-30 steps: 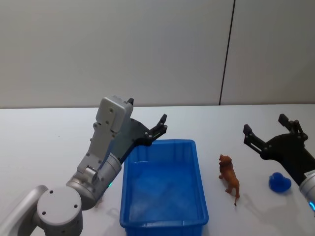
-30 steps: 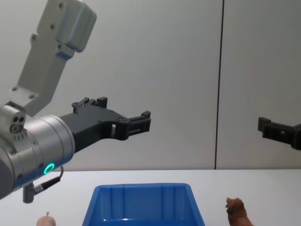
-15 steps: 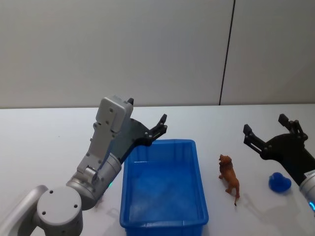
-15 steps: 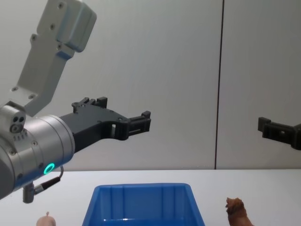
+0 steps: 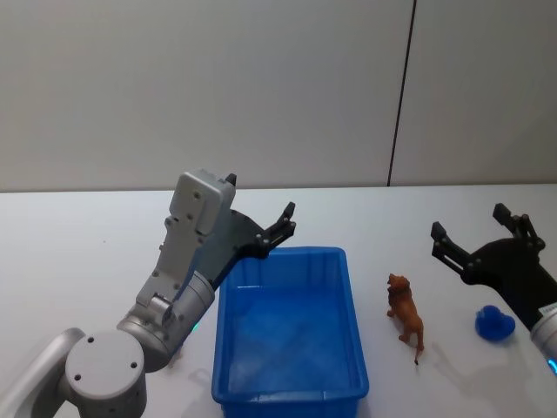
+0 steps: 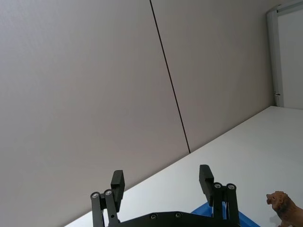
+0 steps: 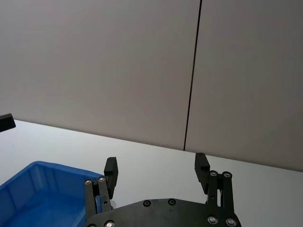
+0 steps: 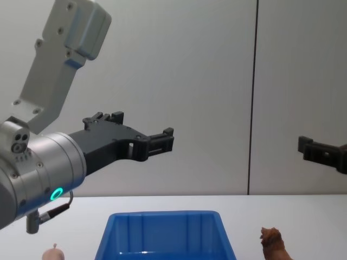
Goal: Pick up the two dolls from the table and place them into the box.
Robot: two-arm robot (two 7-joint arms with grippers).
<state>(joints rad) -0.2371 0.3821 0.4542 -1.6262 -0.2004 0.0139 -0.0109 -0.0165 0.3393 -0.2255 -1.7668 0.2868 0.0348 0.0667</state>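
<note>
Hovering empty with fingers spread, the left gripper [image 6: 161, 176] over the far rim of the box [image 5: 296, 253] and the right gripper [image 5: 468, 221] near the brown doll [image 5: 406, 316] on the table [image 5: 78, 252], with the pink doll [image 8: 53, 252] left of the box, looked poised for a first descent and grasp.

The box [image 5: 287, 253] opens upward, walled on all sides. The left gripper [image 6: 161, 172], fingers spread, hangs above its far left corner. Right of the box, across a strip of bare table [image 5: 376, 261], stands a brown doll [image 5: 406, 317]. Farther right are a blue lump [image 5: 493, 324] and the raised, spread right gripper [image 5: 470, 219]. A pale doll [image 8: 53, 252] lies left of the box.
</note>
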